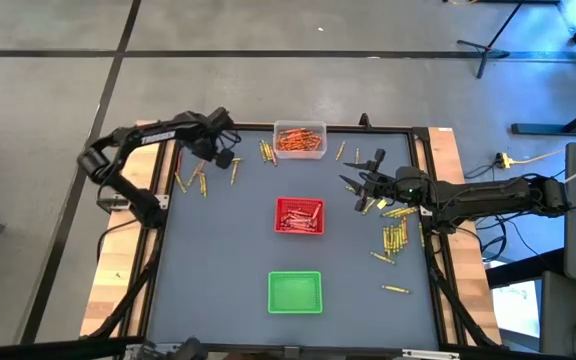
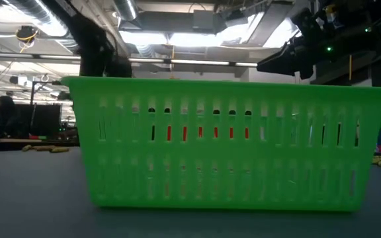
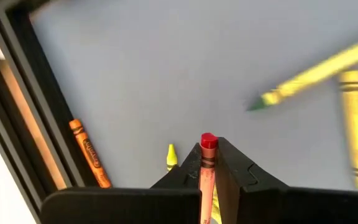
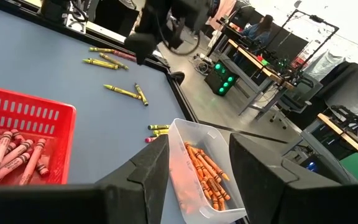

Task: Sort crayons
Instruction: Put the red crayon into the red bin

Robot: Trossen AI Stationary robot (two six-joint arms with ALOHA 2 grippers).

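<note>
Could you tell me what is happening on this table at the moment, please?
Two robot arms are sorting crayons by colour into trays. The left tool is shut on a red crayon near the table's far left corner. The right tool hangs open, empty, right of the red tray. Orange ones fill the clear tray; the green tray looks empty, with yellow crayons loose on the table.
</note>
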